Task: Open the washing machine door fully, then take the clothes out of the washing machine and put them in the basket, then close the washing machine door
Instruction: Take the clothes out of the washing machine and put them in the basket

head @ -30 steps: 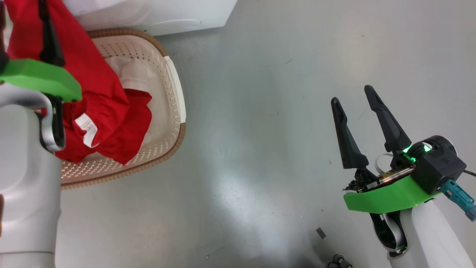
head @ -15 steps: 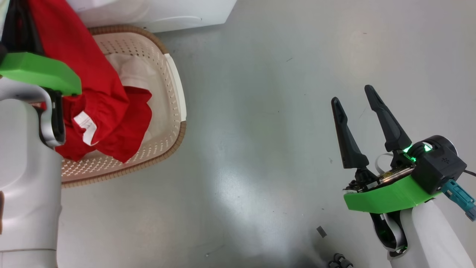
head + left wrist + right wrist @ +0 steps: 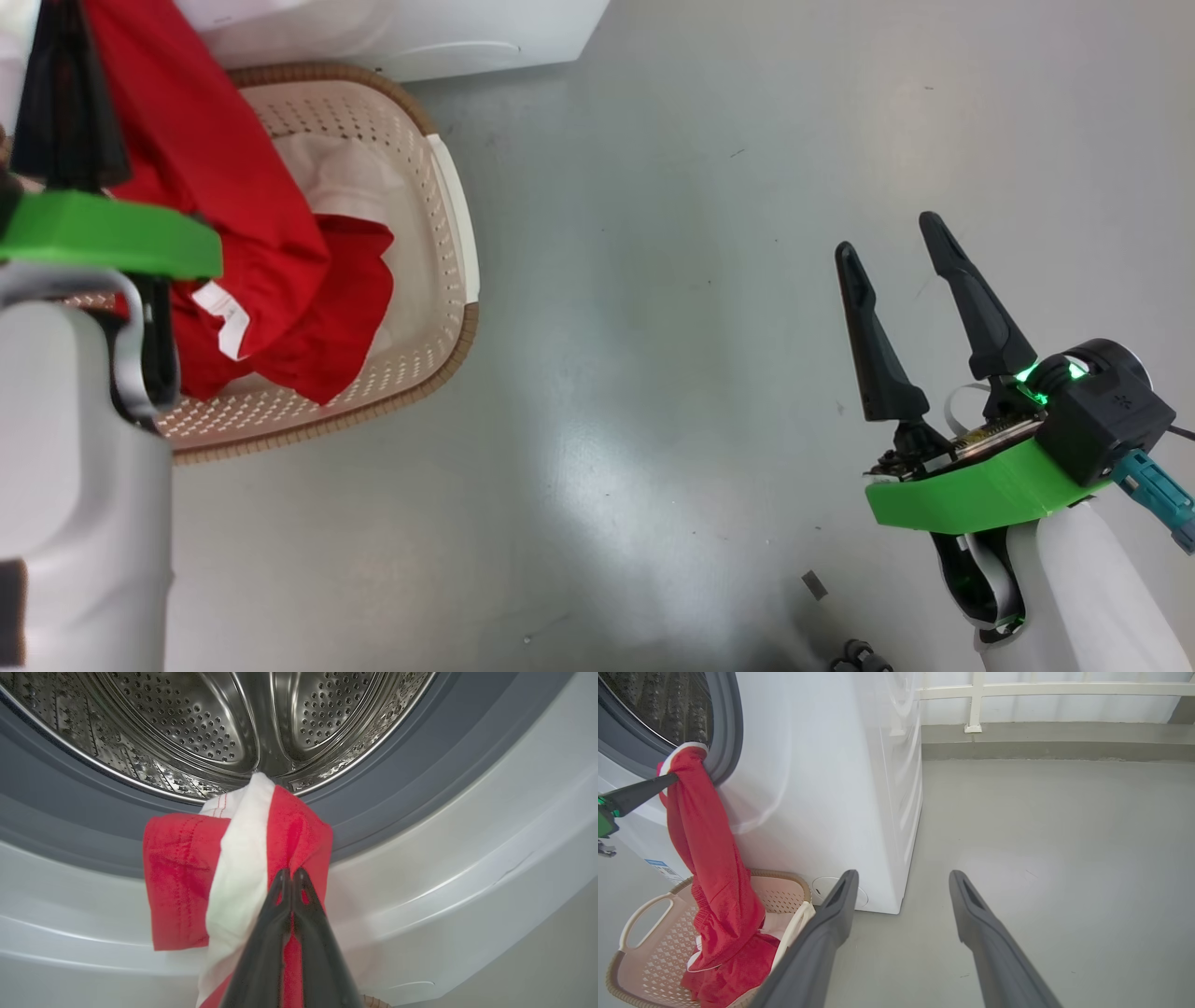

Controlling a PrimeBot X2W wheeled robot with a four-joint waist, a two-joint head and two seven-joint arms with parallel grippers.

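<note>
Fresh clench on the clothes (image 3: 182,882)
Pinched by the left claw (image 3: 290,873) (open a second ago) at the washing machine (image 3: 467,858) lip, trailing into the basket (image 3: 464,280); ready for pulling clear.

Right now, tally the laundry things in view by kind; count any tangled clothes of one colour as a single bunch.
washing machine: 1
basket: 1
white cloth: 1
red clothes: 1 bunch
Total: 4
</note>
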